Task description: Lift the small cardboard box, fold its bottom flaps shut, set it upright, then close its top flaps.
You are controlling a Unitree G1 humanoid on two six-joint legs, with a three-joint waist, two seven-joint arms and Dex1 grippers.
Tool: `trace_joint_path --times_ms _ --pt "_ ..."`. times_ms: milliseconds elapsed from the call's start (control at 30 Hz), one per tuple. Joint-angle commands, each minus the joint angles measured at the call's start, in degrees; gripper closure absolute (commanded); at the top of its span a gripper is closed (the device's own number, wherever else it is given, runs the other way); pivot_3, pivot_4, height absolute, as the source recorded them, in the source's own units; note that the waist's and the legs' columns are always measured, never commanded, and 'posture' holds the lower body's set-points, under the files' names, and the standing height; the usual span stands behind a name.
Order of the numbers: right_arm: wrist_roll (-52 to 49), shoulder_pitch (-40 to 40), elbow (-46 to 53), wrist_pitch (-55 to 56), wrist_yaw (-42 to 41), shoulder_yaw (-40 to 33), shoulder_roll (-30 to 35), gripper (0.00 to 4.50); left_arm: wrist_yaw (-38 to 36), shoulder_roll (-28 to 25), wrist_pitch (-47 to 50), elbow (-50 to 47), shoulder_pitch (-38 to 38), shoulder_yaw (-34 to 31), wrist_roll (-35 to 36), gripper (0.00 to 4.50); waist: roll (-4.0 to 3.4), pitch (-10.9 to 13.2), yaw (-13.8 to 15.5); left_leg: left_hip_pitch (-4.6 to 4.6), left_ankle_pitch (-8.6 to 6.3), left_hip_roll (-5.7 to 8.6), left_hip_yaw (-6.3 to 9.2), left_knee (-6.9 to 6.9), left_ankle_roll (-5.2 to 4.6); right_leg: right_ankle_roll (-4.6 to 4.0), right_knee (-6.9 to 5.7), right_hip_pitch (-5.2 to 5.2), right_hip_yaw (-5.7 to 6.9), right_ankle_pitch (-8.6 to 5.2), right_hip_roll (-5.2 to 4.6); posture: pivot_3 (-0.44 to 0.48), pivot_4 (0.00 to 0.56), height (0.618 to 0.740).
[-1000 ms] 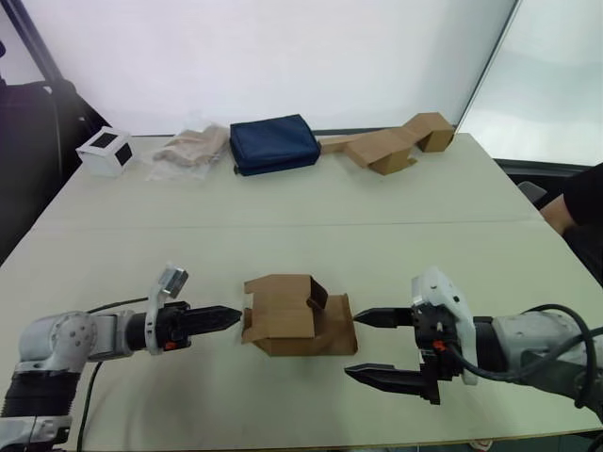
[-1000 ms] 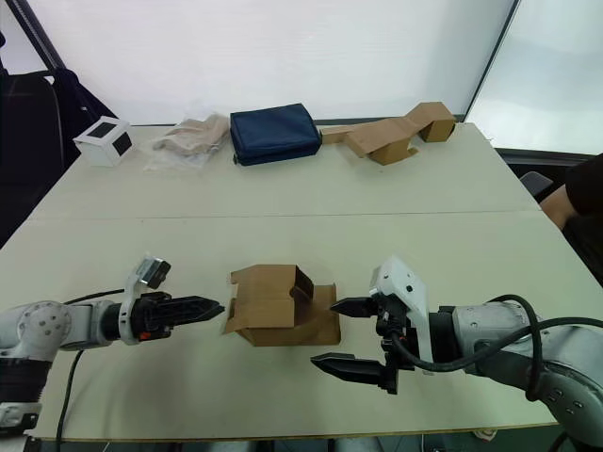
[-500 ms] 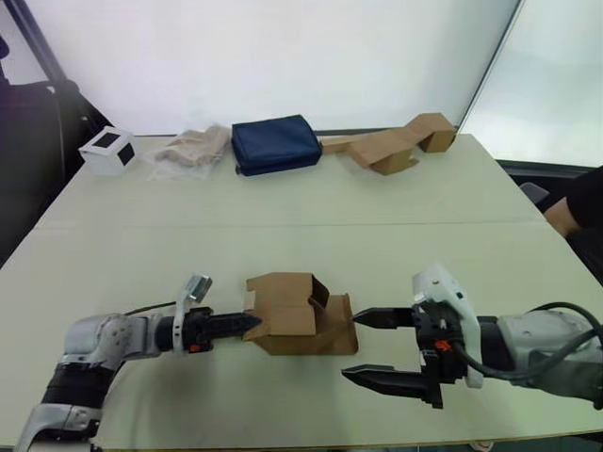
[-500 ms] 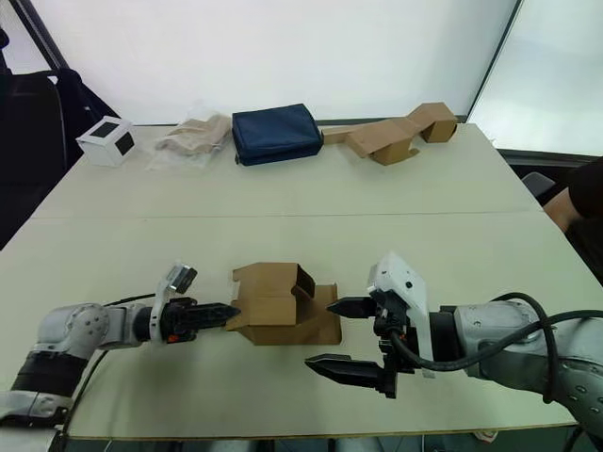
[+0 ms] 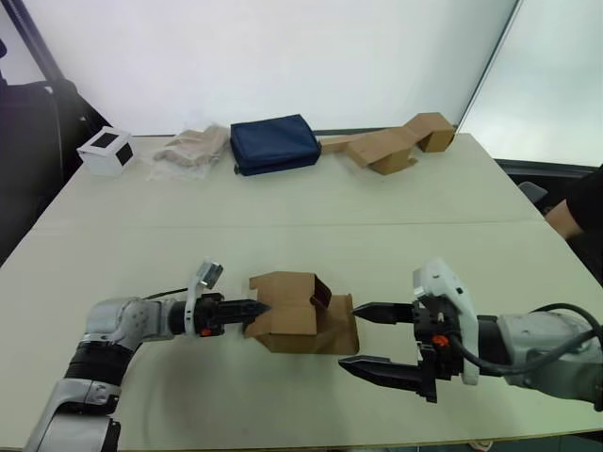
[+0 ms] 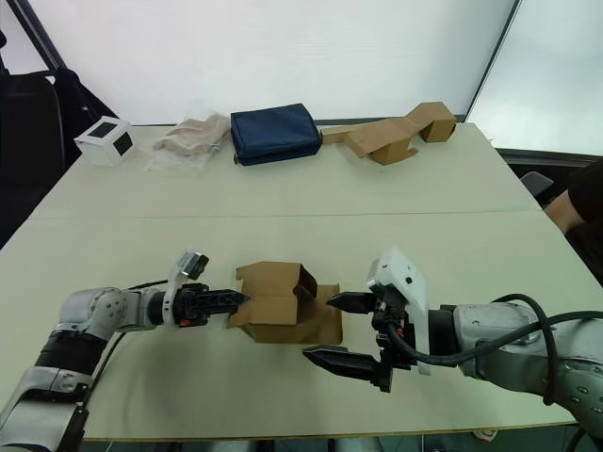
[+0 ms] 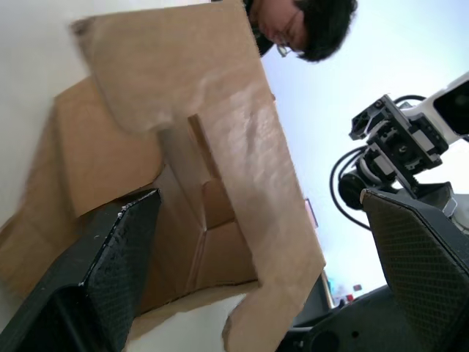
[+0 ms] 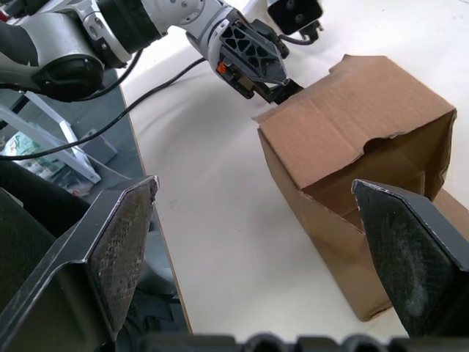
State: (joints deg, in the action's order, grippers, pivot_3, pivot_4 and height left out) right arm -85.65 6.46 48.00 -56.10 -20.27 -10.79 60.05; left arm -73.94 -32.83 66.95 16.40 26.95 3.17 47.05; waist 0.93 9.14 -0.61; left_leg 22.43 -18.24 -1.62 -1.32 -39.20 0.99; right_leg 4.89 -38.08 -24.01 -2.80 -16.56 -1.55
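Observation:
The small cardboard box (image 5: pixel 303 318) lies on its side near the table's front edge, with its flaps loose at both ends. My left gripper (image 5: pixel 256 307) is at the box's left end and is open. In the left wrist view one finger (image 7: pixel 117 257) sits at the box's open mouth (image 7: pixel 198 213), the other finger (image 7: pixel 421 264) stands outside it, and a box wall lies between them. My right gripper (image 5: pixel 375 341) is open just right of the box, not touching it. In the right wrist view the box (image 8: pixel 352 139) lies at the right, partly behind the right finger.
Along the table's far edge are a white cube with black squares (image 5: pixel 105 151), a clear bag of beige material (image 5: pixel 193 148), a navy pouch (image 5: pixel 275 143) and a longer folded cardboard piece (image 5: pixel 391 146). A person (image 5: pixel 577 209) is at the table's right side.
My left gripper has moved right across the table, from just short of the box to its left end. The right gripper has edged slightly toward the box. The box has barely moved.

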Motion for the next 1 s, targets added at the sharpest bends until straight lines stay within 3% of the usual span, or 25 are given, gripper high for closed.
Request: trace_joint_path --times_ms 33,467,800,833,1000 --pt "-0.16 -0.43 1.01 1.42 0.22 -0.22 0.60 0.02 -0.50 0.94 0.64 -2.08 1.51 -0.09 0.80 0.01 0.00 0.00 -0.04 0.00 0.00 0.00 0.00 0.00 0.00 0.00 0.00 0.00 0.00 0.00 0.00 0.000 0.150 0.740" --pt "0.67 -1.35 1.62 2.64 1.56 0.91 0.51 0.02 2.36 4.49 3.32 -5.33 3.37 -0.63 1.54 0.01 0.00 0.00 -0.10 0.00 0.00 -0.01 0.01 0.00 0.00 0.00 -0.01 0.00 0.00 0.00 0.04 0.000 0.150 0.740" --pt "-0.49 0.11 1.28 3.08 2.88 1.56 0.54 0.00 5.03 5.37 4.21 -7.26 3.07 -1.69 2.48 3.92 0.00 0.00 -0.09 0.00 0.00 -0.01 0.01 0.00 0.00 0.00 -0.01 0.00 0.00 0.00 0.04 0.000 0.150 0.740" --pt "-0.58 0.24 1.22 3.10 2.93 1.60 0.51 0.00 5.24 5.43 4.26 -7.51 3.02 -1.86 2.63 4.47 0.00 0.00 -0.09 0.00 0.00 -0.01 0.01 0.00 0.00 0.00 -0.01 0.00 -0.01 0.00 0.04 0.000 0.150 0.740" --pt "-1.58 1.00 0.50 3.88 3.68 1.40 -0.22 0.00 6.24 5.49 2.85 -8.80 3.73 -2.82 2.63 4.47 0.00 0.00 -0.11 0.00 0.00 -0.01 0.01 0.00 0.00 0.00 -0.01 0.00 -0.01 0.00 0.03 0.000 0.150 0.740"
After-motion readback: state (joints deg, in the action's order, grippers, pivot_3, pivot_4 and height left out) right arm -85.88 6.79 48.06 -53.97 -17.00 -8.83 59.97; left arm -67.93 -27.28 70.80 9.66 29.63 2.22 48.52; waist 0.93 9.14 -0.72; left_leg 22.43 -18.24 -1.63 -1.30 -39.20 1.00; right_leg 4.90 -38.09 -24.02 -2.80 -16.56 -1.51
